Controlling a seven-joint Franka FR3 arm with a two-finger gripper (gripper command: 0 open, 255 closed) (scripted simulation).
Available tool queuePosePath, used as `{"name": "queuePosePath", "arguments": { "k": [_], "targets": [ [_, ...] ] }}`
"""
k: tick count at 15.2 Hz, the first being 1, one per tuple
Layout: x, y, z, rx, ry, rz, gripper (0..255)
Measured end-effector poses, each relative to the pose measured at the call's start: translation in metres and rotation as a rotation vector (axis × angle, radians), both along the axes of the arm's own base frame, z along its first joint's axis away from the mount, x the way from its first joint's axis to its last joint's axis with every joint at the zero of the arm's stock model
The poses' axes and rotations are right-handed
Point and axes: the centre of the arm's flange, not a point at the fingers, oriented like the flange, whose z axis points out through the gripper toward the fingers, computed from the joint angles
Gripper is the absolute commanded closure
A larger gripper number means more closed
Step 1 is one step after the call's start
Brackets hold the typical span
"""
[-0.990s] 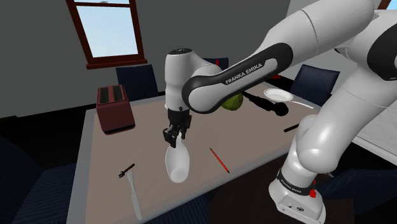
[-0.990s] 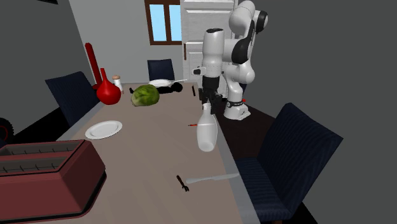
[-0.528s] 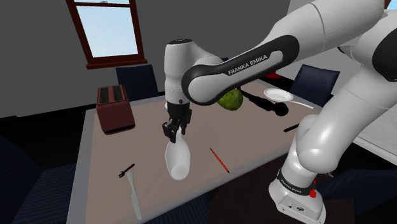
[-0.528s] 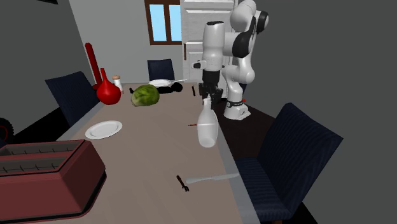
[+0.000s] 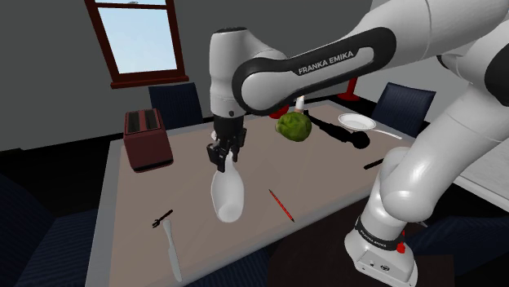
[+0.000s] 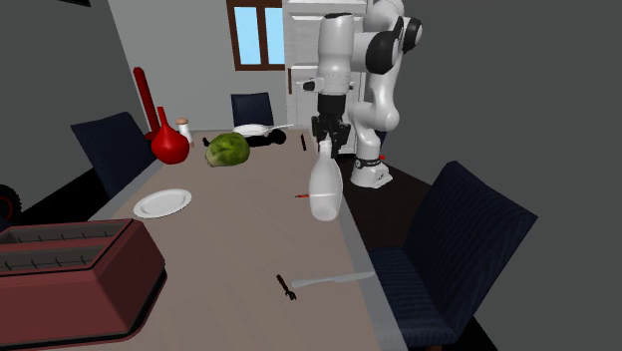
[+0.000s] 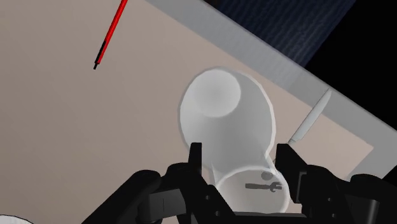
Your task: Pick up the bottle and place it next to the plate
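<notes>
Dark red two-slot toaster (image 5: 147,139) sits on the beige table (image 5: 122,245), well to the shoulder view's left of the pincer and farther back. Small black wrench and separate white knife lie lower left of the pincer, near the table edge. All-black two-finger pincer (image 5: 221,165) points down, fingers narrowed onto the neck of the white pear-shaped bottle (image 5: 227,196) and holding it. The bottle hangs straight under the pincer, base looks clear of the tabletop. Thin red pen (image 5: 281,205) lies on the table lower right of the pincer, near the bottle. Green round melon-like ball (image 5: 294,127) sits right of the pincer, farther back. Round white plate (image 5: 356,122) is behind the pincer in the shoulder view, well apart from pincer and bottle
</notes>
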Motion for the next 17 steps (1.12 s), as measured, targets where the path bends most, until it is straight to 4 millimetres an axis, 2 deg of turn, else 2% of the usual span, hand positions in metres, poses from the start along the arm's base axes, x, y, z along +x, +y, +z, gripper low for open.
{"name": "queuePosePath", "arguments": {
  "k": [17],
  "targets": [
    [0.003,0.001,0.089,0.000,0.000,0.000,255]
  ]
}}
